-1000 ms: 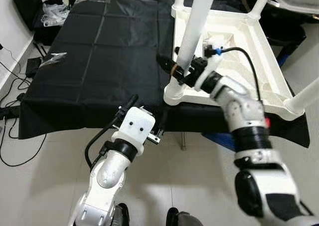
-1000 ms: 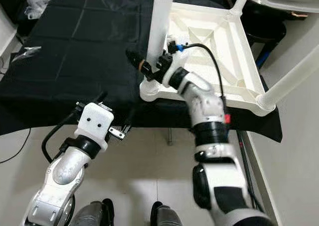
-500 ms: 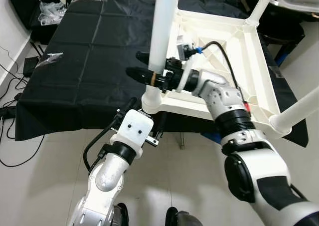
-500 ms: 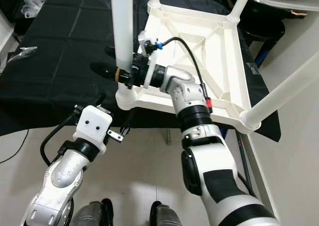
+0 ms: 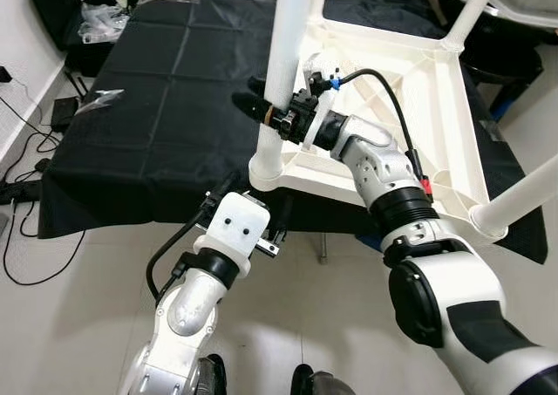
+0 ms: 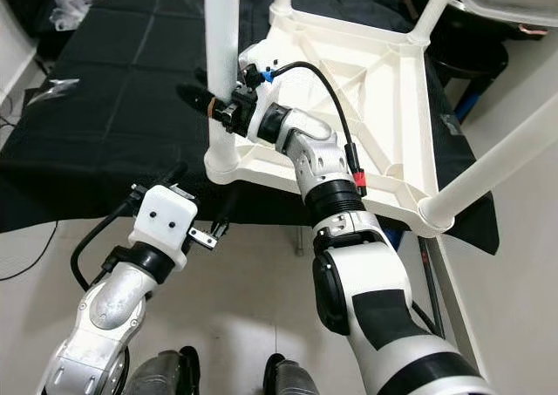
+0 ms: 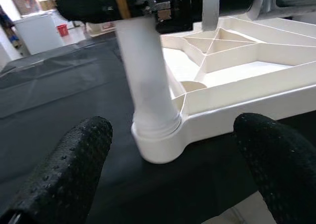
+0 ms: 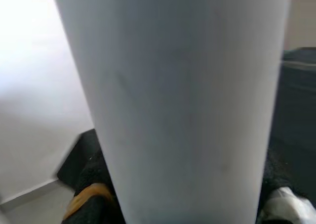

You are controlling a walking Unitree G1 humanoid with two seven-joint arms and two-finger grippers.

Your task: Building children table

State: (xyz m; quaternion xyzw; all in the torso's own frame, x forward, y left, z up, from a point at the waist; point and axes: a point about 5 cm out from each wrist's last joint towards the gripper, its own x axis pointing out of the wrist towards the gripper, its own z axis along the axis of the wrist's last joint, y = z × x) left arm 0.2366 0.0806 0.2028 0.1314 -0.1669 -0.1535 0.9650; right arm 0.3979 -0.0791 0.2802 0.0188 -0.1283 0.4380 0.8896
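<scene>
A white plastic children's table [image 5: 410,90] lies upside down on a black cloth [image 5: 174,90], with four legs standing up and cut off at the top. The right gripper [image 5: 272,118] clamps the near-left leg [image 5: 283,72]. The left gripper [image 7: 173,169] waits below, fingers spread wide. No writing is readable.
</scene>
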